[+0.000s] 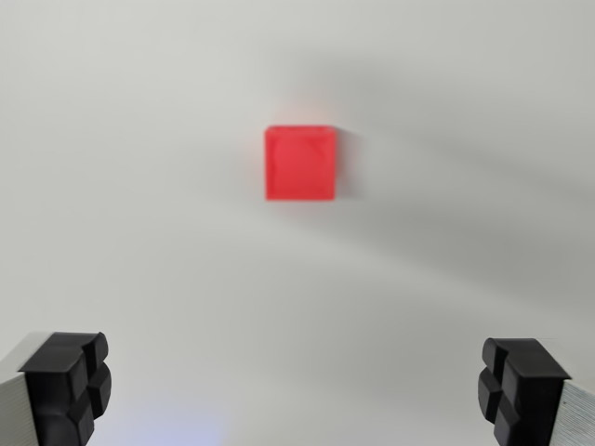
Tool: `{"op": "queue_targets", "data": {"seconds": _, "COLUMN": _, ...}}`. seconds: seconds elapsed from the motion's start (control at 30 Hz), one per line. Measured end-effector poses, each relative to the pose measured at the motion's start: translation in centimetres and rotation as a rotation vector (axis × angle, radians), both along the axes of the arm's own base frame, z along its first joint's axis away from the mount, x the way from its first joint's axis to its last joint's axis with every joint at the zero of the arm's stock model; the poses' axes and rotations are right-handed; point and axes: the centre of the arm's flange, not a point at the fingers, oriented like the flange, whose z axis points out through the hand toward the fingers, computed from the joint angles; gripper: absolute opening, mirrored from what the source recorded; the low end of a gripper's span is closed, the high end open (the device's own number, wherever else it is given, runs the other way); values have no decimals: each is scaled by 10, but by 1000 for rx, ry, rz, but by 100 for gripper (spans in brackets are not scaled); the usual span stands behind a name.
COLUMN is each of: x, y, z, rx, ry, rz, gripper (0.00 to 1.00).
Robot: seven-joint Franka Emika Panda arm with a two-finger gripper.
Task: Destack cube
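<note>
A red cube [299, 163] shows in the upper middle of the wrist view, seen from above on a plain white surface [139, 186]. Whether another cube sits beneath it cannot be told from this angle. My gripper [296, 390] hangs well above it, open wide. One black fingertip [67, 386] is at the wrist view's bottom left and the other fingertip [519, 386] at the bottom right. Nothing is between them. The cube lies ahead of the gap between the fingers, roughly on its centre line.
Soft grey shadows cross the white surface to the right of the cube.
</note>
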Motion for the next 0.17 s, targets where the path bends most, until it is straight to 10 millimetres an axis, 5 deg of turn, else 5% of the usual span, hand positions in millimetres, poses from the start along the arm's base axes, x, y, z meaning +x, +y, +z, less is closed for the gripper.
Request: {"op": "queue_targets", "data": {"seconds": 0.17, "x": 0, "y": 0, "z": 0, "rx": 0, "ry": 0, "rz": 0, "gripper": 100}}
